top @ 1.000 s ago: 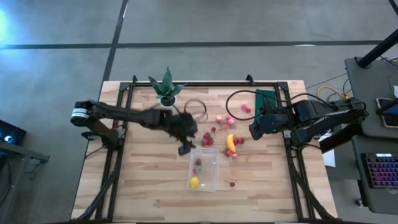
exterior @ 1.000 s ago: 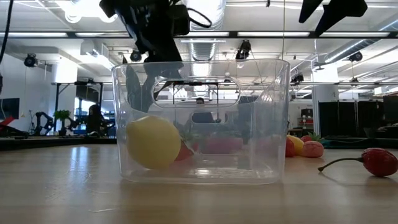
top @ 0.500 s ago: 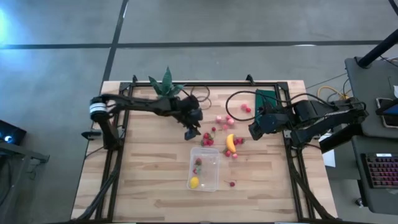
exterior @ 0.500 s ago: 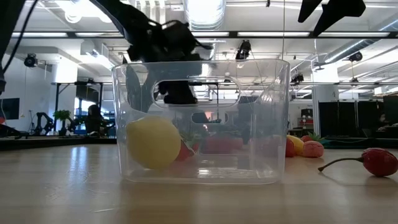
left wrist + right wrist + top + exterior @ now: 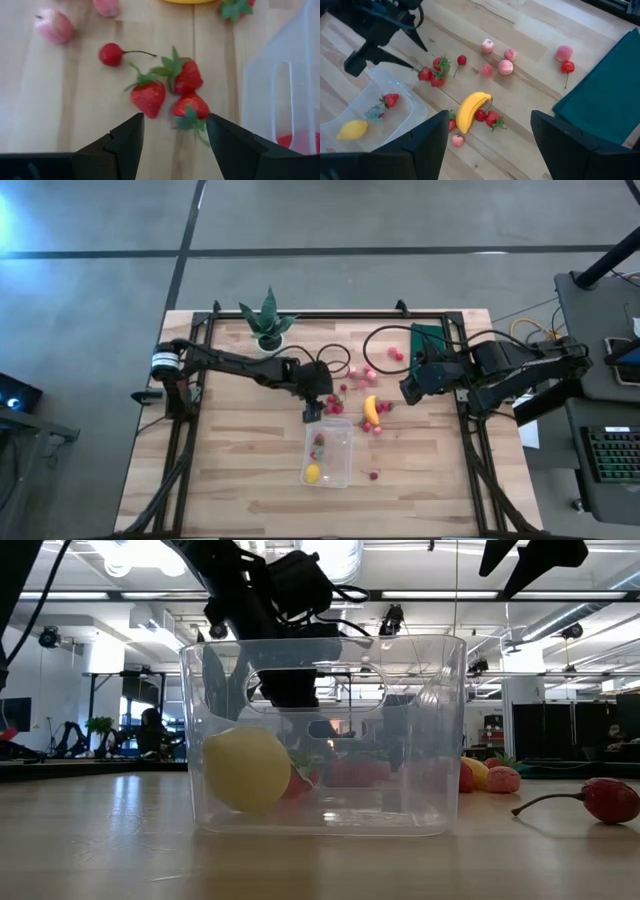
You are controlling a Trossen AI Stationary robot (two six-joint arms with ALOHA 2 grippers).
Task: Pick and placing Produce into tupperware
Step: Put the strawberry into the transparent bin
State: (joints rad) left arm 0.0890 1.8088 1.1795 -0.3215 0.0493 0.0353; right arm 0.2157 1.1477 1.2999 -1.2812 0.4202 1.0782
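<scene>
So we've got the left gripper (image 5: 312, 412) hanging over the table just off the far end of the tupperware (image 5: 329, 452), fingers spread wide with nothing between them. Its wrist camera looks straight down on a cluster of three strawberries (image 5: 172, 91) right by the tub's end wall, with a cherry (image 5: 110, 54) just beside the cluster on the side away from the tub. Inside the tupperware we can already see the lemon (image 5: 313, 473) at the near end and a strawberry (image 5: 390, 100) further along. The banana (image 5: 371, 409) lies on the wood near the tub's far right corner, with more berries scattered around it. The right gripper (image 5: 408, 389) waits further out past the banana, beside the dark green mat (image 5: 607, 92), jaws wide and empty too.
</scene>
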